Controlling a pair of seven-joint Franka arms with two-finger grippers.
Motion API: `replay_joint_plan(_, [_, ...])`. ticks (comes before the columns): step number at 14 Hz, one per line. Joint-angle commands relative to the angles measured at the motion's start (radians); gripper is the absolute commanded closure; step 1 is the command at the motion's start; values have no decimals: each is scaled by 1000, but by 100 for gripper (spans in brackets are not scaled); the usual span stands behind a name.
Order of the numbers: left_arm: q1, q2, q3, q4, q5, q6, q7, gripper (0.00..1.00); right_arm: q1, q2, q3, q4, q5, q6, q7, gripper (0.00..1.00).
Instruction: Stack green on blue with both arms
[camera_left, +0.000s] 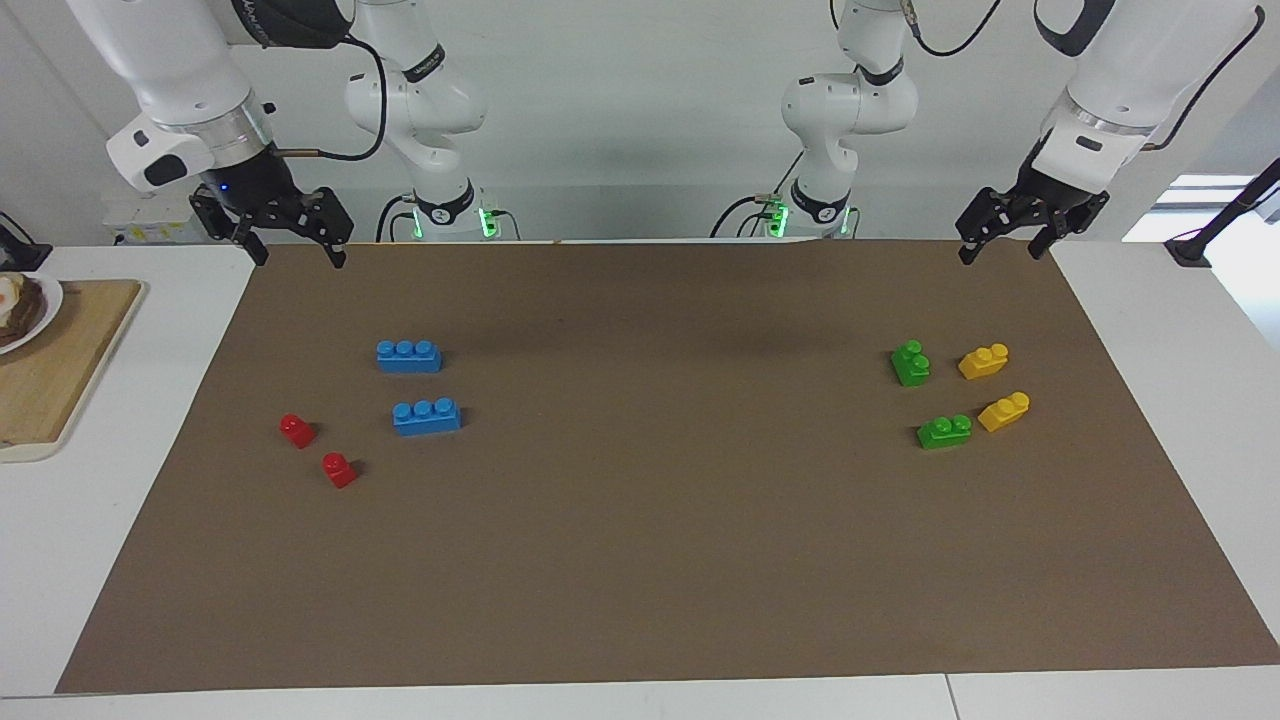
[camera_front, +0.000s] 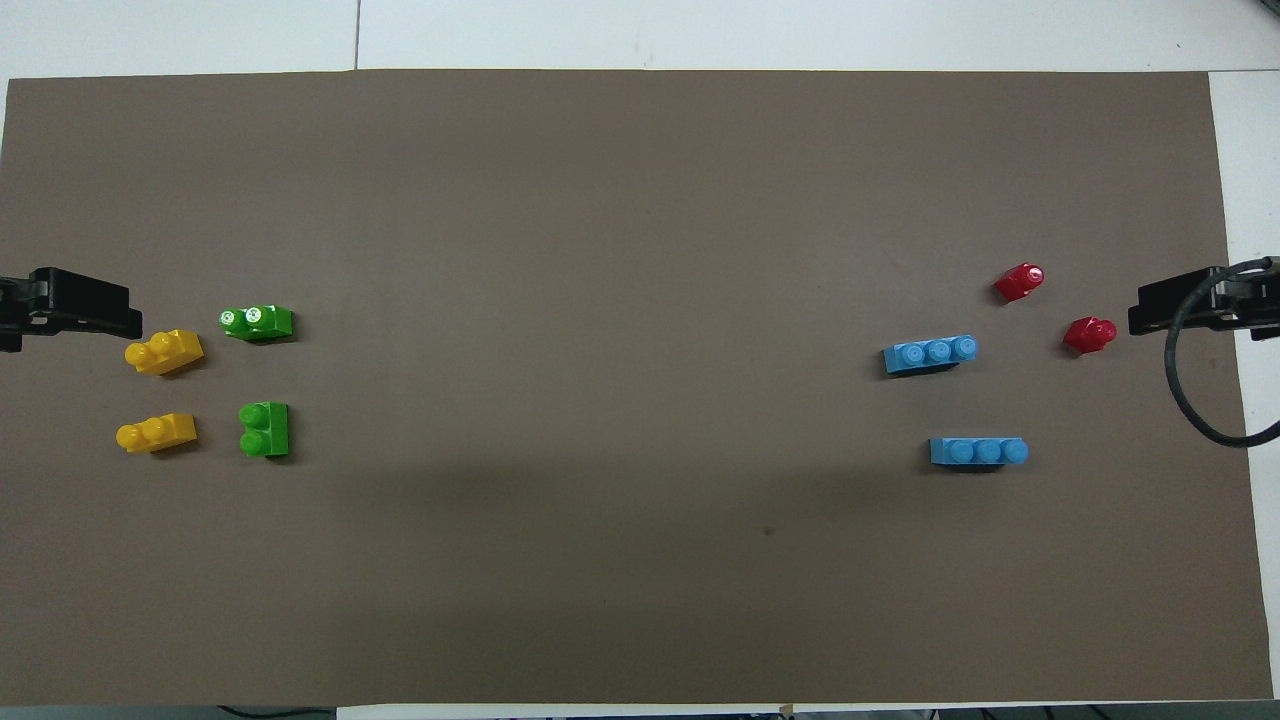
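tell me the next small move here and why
Probably lower the open left gripper onto the nearer green brick: both green bricks lie loose at its end, nothing is stacked, and the right gripper waits open near the blue bricks.

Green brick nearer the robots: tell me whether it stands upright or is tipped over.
Upright. The green brick nearer the robots rests flat on the brown mat, both studs pointing up, apart from the other green brick.

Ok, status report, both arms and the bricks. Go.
Left gripper and right gripper open, up over the mat's left and right ends, waiting. Green bricks and blue bricks all unstacked at opposite ends of the mat. Nothing between them.
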Motion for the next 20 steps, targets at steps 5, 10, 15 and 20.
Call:
replay_joint_plan(5, [-7,1,2,10,5,6,-11,0,-13,-21,4,-24,11,-1,15,0])
replay_joint_plan(10, [-7,-6,2,-5,6,15,-11,0,-12,-33,6,-38,11,-18,-2,0])
replay_joint_plan(15, [7,-34,13,-69,3,81,-17,0,-14,-32,1,-42,13,29,80,2])
replay_joint_plan(20, [42,-150,12,-299,3,151,-13,0,-11,-35,1,-79,13,37,531,6])
